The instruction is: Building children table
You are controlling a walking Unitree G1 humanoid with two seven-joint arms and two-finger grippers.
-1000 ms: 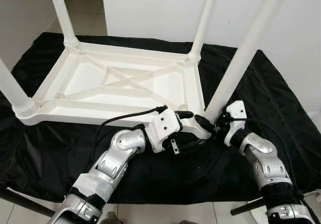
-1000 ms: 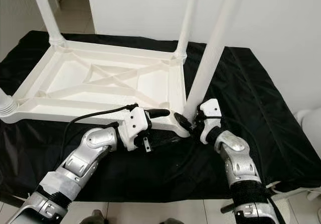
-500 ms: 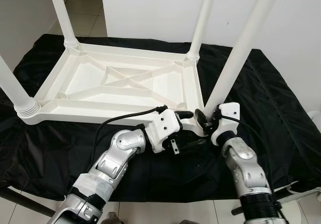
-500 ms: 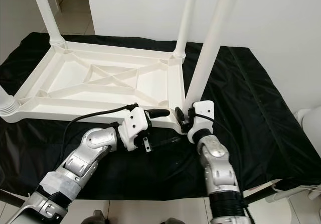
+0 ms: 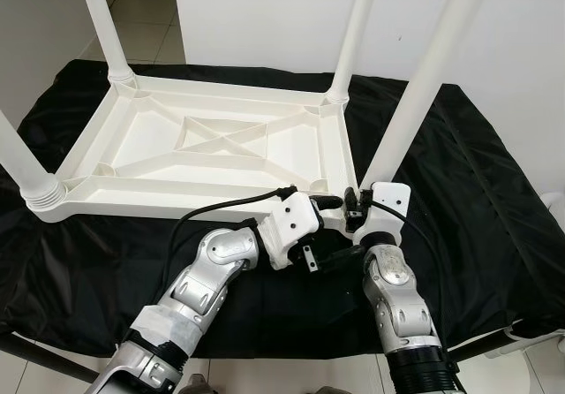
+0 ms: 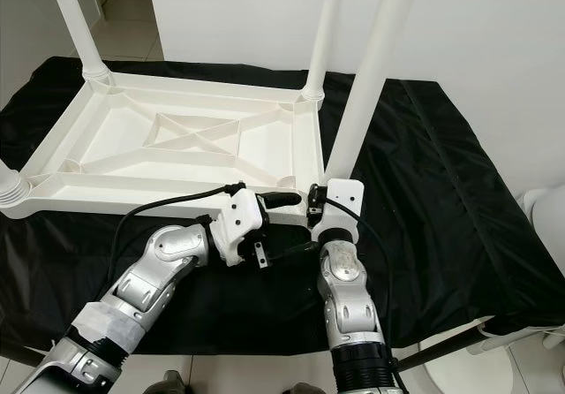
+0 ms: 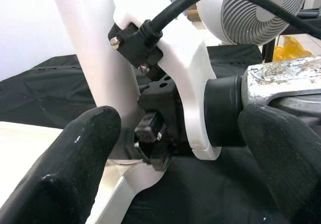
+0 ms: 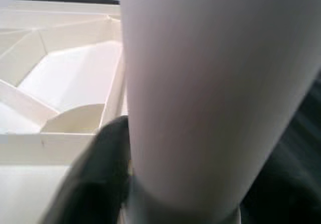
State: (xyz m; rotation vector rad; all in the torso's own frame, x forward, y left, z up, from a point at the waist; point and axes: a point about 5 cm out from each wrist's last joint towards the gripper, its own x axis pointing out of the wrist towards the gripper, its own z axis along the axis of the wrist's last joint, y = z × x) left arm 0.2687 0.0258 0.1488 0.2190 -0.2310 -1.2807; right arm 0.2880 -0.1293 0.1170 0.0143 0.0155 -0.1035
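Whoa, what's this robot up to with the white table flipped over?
It is putting together a small white plastic table, which lies upside down on a black cloth with its legs pointing up. Both arms work at the near corner: the right pincer sits against the base of the near leg, and the left pincer reaches in beside it.

Near-right table leg (image 5: 415, 85) cut off by the top edge, its foot hidden behind the right gripper (image 5: 351, 210). Same leg blurred at close range in the right wrist view, one dark finger (image 8: 103, 176) beside it, the other hidden. Three other legs likewise cropped, the near-left one (image 5: 25, 169) by the left edge. Left gripper (image 7: 175, 148) fingertips in focus. Near-right corner of the upturned tabletop (image 5: 212, 147) covered by both wrists.
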